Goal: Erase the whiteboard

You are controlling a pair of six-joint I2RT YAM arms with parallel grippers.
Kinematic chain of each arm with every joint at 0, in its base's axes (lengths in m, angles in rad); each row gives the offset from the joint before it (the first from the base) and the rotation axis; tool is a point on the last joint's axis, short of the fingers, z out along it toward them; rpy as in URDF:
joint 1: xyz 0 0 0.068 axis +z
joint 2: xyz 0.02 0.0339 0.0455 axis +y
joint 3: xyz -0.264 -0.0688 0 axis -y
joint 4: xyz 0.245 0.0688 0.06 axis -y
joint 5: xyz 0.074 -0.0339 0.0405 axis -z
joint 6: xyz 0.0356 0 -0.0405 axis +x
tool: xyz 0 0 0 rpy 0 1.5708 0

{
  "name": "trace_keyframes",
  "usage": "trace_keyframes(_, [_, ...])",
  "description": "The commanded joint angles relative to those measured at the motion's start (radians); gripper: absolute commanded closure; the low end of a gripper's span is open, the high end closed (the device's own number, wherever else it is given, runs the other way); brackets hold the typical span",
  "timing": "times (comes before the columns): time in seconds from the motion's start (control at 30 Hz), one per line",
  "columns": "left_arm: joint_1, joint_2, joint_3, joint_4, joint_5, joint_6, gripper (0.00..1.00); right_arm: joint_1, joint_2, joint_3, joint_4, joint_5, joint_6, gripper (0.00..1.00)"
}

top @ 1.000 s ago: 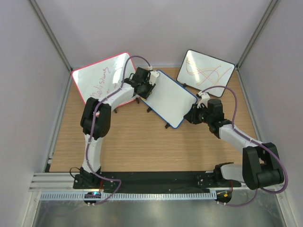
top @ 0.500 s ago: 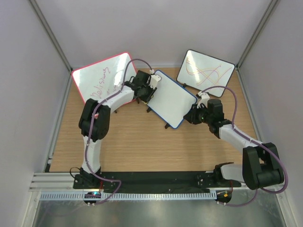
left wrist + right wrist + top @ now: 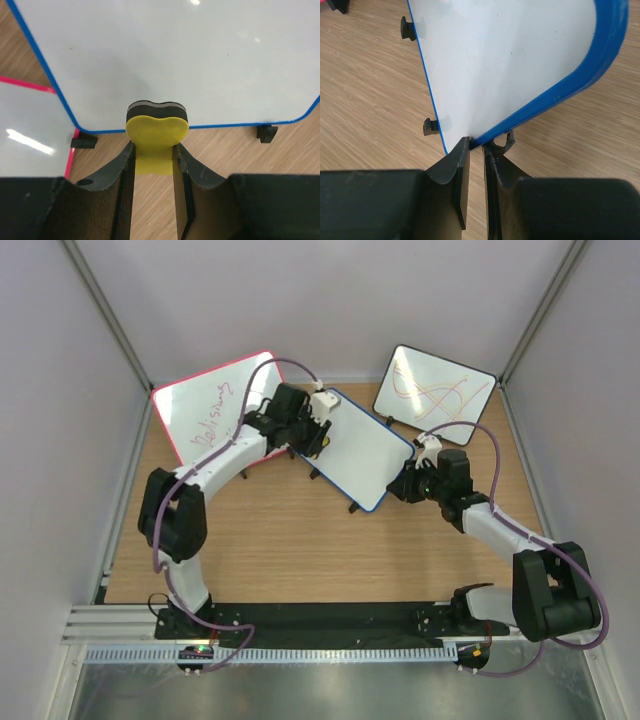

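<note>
Wood table (image 3: 300,550) w/ 3 boards: blue-framed whiteboard (image 3: 360,455), pink-framed board (image 3: 205,405), black-framed board (image 3: 440,390).

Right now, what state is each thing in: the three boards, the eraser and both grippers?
blue-framed whiteboard: face shows no writing.
yellow eraser: gripped, head at the blue-framed whiteboard's edge.
left gripper: shut on the yellow eraser.
right gripper: shut on the blue-framed whiteboard's frame.
pink-framed board: red handwriting on it.
black-framed board: orange and red scribbles on it.
</note>
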Motion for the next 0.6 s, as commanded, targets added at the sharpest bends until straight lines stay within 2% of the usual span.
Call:
trace_keyframes(0.0, [0.053, -0.109, -0.101, -0.043, 0.055, 0.031, 1.00, 0.018, -0.019, 0.006, -0.008, -0.011, -0.037, 0.99])
trace_keyframes(0.3, [0.193, -0.290, -0.373, -0.151, 0.019, 0.194, 1.00, 0.018, -0.088, 0.020, -0.113, 0.020, -0.037, 0.99])
trace_keyframes(0.57, [0.204, -0.358, -0.566, -0.215, -0.111, 0.292, 1.00, 0.018, -0.073, 0.028, -0.151, 0.018, -0.030, 0.99])
